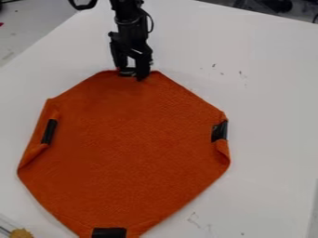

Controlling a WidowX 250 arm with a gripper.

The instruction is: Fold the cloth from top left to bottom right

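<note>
Black tape (109, 233) sits on the near edge of the orange cloth (133, 148), which lies spread on the white table (273, 88). At its far edge is the gripper (132, 76), fingers parted. The job seems at the grasping step; next it should close on that edge, lift, and carry it toward bottom right.

The cloth (130, 148) was matt fabric with a slightly rough, napped surface. The dark strips (219, 131) looked smooth, one faintly glossy. The counter (267, 93) appeared smooth and mostly matt.
</note>
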